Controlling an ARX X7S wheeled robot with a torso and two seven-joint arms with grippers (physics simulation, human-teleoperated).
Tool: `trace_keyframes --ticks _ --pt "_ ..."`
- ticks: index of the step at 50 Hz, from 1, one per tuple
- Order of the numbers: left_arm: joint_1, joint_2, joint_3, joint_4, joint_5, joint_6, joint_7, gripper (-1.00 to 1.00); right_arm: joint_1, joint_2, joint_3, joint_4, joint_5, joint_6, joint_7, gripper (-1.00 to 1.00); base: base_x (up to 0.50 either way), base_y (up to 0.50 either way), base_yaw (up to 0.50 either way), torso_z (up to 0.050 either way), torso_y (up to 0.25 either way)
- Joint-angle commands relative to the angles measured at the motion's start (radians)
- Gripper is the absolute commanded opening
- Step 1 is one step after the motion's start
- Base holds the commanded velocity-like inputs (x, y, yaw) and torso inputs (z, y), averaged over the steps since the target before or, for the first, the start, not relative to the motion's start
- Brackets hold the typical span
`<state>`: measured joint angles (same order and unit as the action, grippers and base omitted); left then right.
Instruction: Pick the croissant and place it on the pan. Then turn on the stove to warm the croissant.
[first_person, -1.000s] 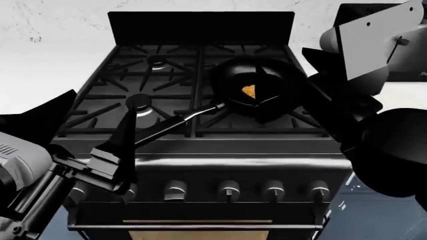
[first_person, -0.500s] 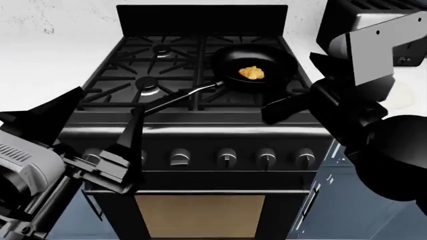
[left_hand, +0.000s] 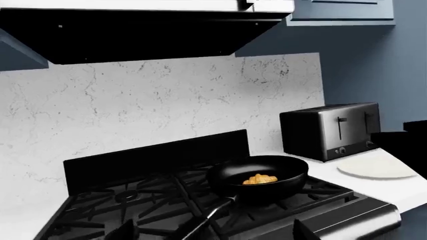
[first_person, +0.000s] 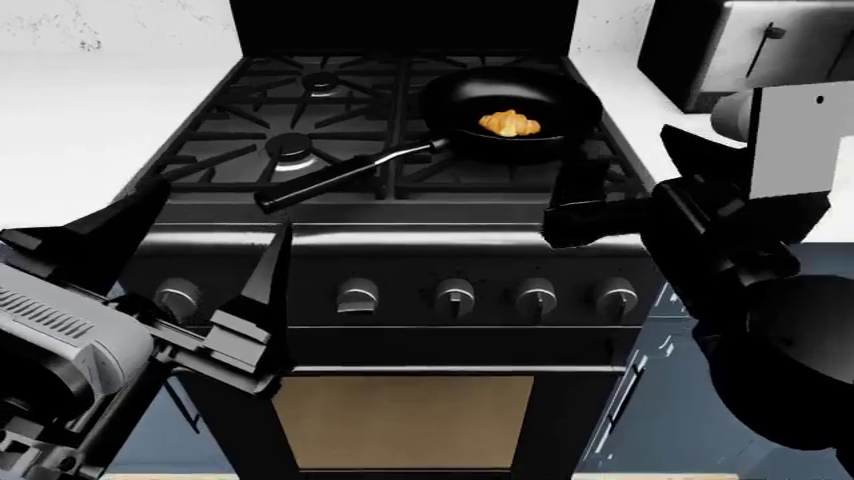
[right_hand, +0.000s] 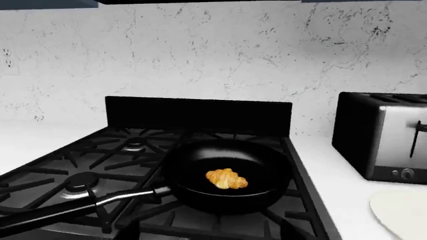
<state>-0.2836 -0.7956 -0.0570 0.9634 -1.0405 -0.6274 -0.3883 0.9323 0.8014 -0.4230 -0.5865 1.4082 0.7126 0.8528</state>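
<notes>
1. Left claw (first_person: 207, 270): fingers spread wide apart, holding nothing; poised in front of the stove's knob row, at the left end, not touching a knob as far as the head view shows.
2. Right claw (first_person: 577, 205): dark fingers at the stove's front right corner, just over the front edge; whether they are apart or together cannot be told from these views. Nothing seen in its grip.
3. Stove (first_person: 400, 255): black gas range, cast-iron grates on top, a row of silver-black knobs (first_person: 454, 296) along the front, oven door with tan window (first_person: 400, 420) below.
4. Pan (first_person: 567, 105): round, black, deep; sits on the right front grate. Its long black-and-silver handle (first_person: 340, 175) runs toward the front left, across the middle of the grates.
5. Croissant (first_person: 509, 123): small, golden-brown; lies inside the pan, on its floor, near the centre. Also plain in both wrist views (right_hand: 227, 179) (left_hand: 259, 179).
6. Toaster (right_hand: 387, 137): steel and black, upright on the white table (right_hand: 337, 185) to the right of the stove, against the marble backsplash (right_hand: 200, 50).
7. Plate (left_hand: 377, 168): flat, round, white; on the table in front of the toaster, near the stove's right side.
8. Range hood (left_hand: 133, 30): dark, overhead, above the stove.
</notes>
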Motion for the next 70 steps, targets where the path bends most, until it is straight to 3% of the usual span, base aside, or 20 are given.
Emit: trace_keyframes --ticks 1,17,44,70 --pt "0.015 -0.003 0.001 -0.002 0.019 0.015 0.009 1.00 -0.078 0.014 0.049 -0.088 0.066 -0.054 0.134 1.00 0.00 0.00 0.00 -0.050 0.000" --pt "0.018 -0.011 0.009 0.011 0.016 0.018 0.002 1.00 -0.112 0.015 0.084 -0.133 0.164 -0.100 0.215 1.00 0.00 0.00 0.00 -0.050 0.000" --pt "-0.025 -0.021 0.058 0.025 0.012 -0.002 -0.028 1.00 -0.246 0.052 0.170 -0.119 0.156 -0.200 0.189 1.00 0.00 0.00 0.00 -0.050 0.000" --pt "0.014 -0.015 0.076 0.016 0.041 0.036 -0.014 1.00 -0.238 0.104 0.130 -0.141 0.140 -0.129 0.225 1.00 0.00 0.00 0.00 -0.050 0.000"
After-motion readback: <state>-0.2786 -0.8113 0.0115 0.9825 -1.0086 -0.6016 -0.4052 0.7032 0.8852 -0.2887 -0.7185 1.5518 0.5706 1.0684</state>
